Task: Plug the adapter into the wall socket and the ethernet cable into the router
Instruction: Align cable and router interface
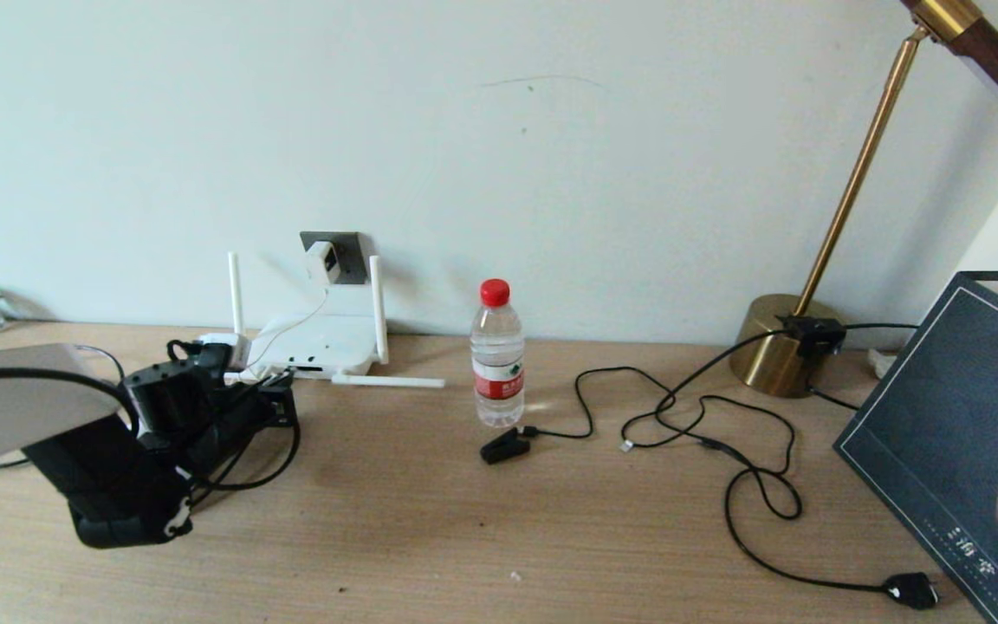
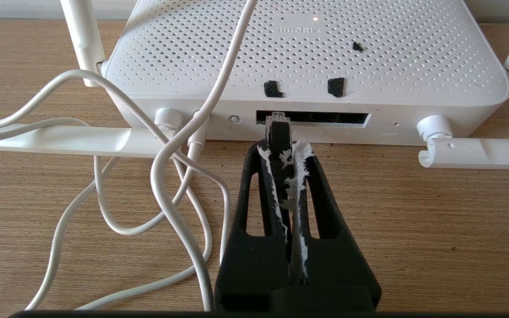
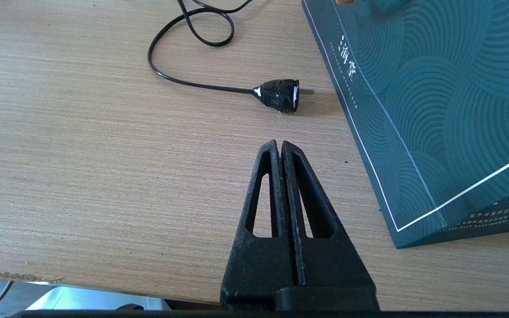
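The white router (image 1: 317, 347) lies flat against the wall, two antennas upright and two folded onto the table. Above it the white adapter (image 1: 322, 261) sits in the dark grey wall socket (image 1: 353, 247), and its white cord (image 2: 161, 176) runs down over the router to its near side. My left gripper (image 2: 281, 148) is shut on the ethernet cable's connector (image 2: 277, 131); the connector's clear tip is at the left end of the dark port slot (image 2: 325, 118). The black ethernet cable (image 1: 288, 458) loops under the left gripper (image 1: 278, 400). My right gripper (image 3: 279, 143) hovers shut and empty over the table.
A water bottle (image 1: 497, 355) stands mid-table with a black clip-end cable (image 1: 503, 446) at its foot. A brass lamp (image 1: 780, 347) stands at the back right; its black cord ends in a plug (image 3: 281, 94). A dark teal bag (image 3: 435, 110) lies right of the plug.
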